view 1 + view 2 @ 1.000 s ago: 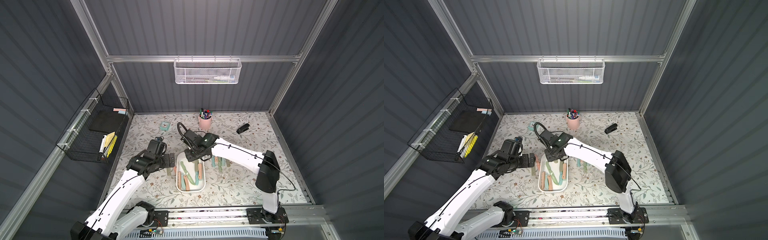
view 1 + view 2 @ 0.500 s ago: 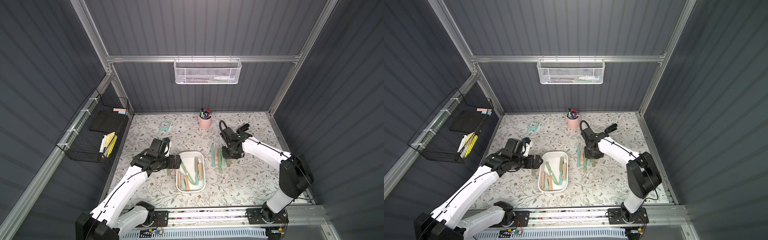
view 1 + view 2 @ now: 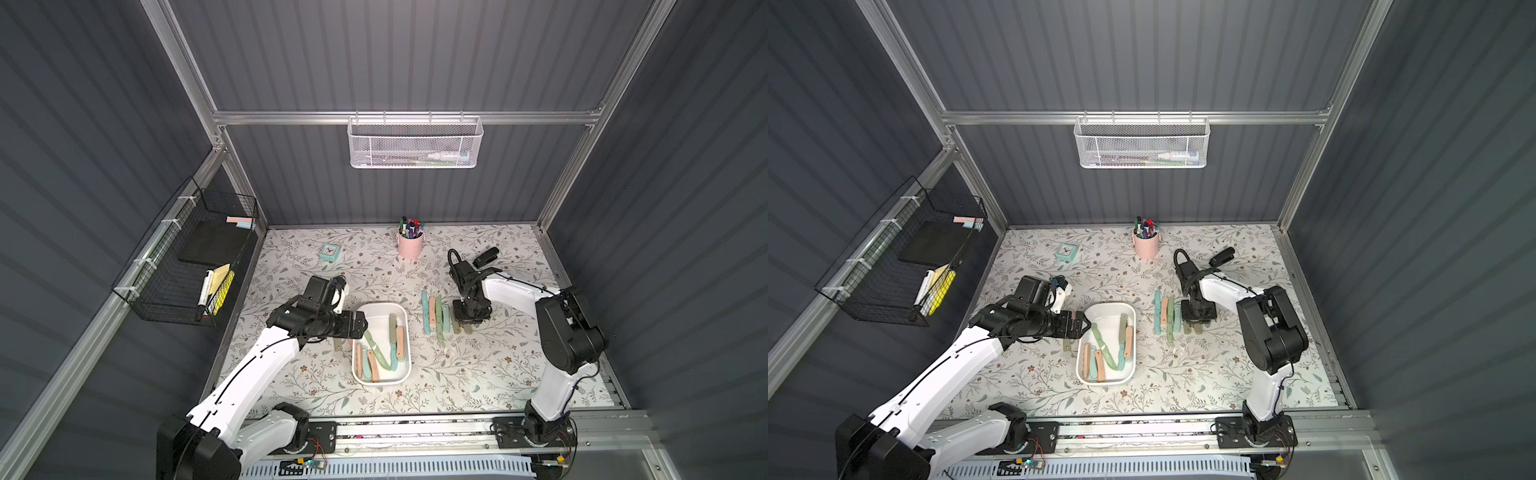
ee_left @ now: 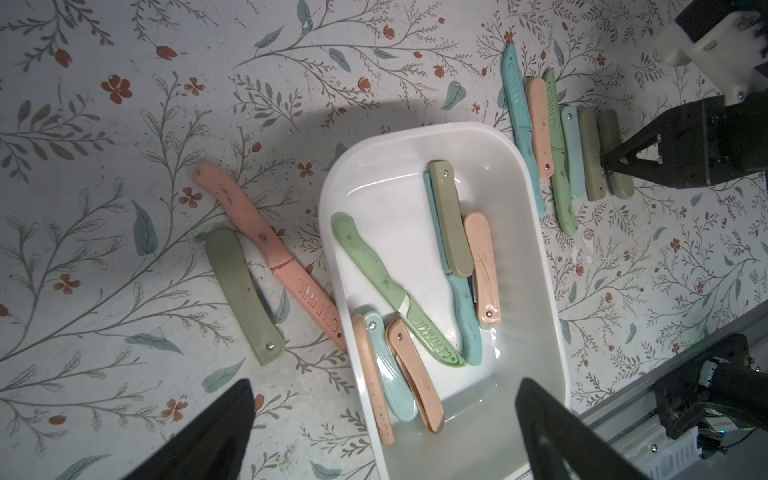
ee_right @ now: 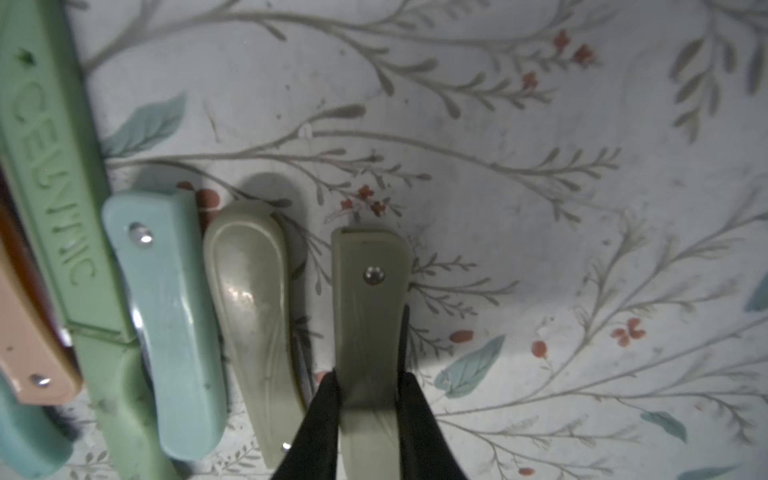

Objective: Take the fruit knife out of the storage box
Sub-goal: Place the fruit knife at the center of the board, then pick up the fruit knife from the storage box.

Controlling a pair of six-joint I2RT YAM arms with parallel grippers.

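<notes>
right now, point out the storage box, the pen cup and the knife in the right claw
storage box (image 3: 380, 320), in a top view, bare inner floor
pen cup (image 3: 410, 248), in a top view, pink side
grey-green knife (image 5: 370, 299), right wrist view, handle

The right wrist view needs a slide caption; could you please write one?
Right gripper shut on an olive folding knife, beside a row of knives on the tabletop.

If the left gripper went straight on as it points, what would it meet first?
Likely the peach and teal folding knives bunched in the storage box: the open left gripper points down at them. The box's wall lies close beside that line and might catch first; depth is unclear.
</notes>
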